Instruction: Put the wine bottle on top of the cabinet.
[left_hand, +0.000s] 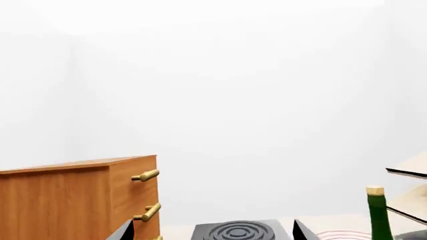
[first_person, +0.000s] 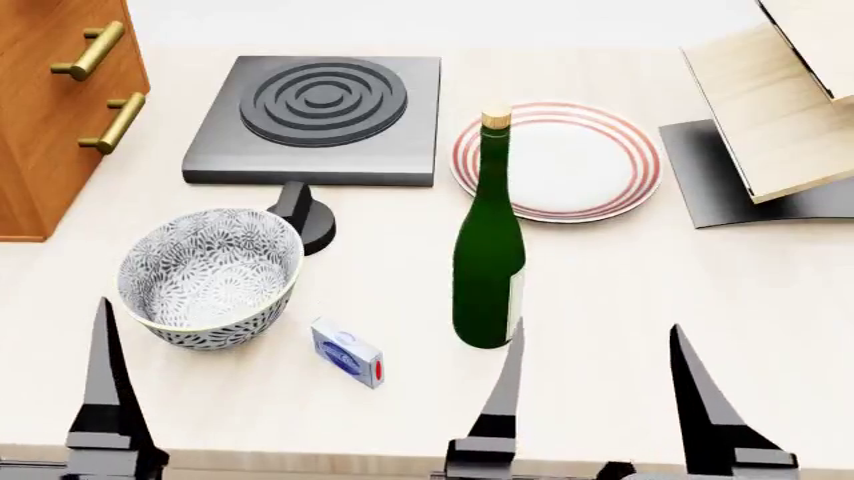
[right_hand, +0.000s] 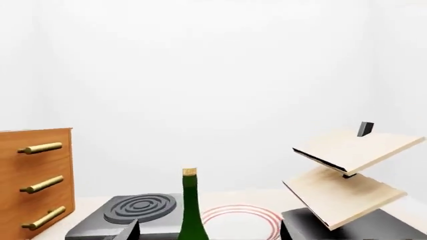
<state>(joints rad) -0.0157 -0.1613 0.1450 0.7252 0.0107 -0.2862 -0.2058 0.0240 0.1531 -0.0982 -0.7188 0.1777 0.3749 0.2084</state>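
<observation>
The wine bottle (first_person: 487, 255) is dark green with a tan cork and stands upright on the pale table, between the patterned bowl (first_person: 207, 272) and the red-ringed plate (first_person: 561, 160). My right gripper (first_person: 598, 328) is open near the table's front edge. In the right wrist view the wine bottle (right_hand: 191, 210) rises ahead of the open jaws, nearer one finger, and nothing is held. The reddish-brown cabinet (first_person: 54, 110) with brass handles stands at the far left. My left gripper (left_hand: 212, 223) is open and empty, with the cabinet (left_hand: 73, 200) to one side of it.
A dark hotplate (first_person: 320, 105) lies behind the bowl, with a black knob (first_person: 307, 215) in front of it. A small white and blue box (first_person: 347, 352) lies near the bottle's base. A pale slanted wooden rack (first_person: 781, 100) on a dark base stands at the far right.
</observation>
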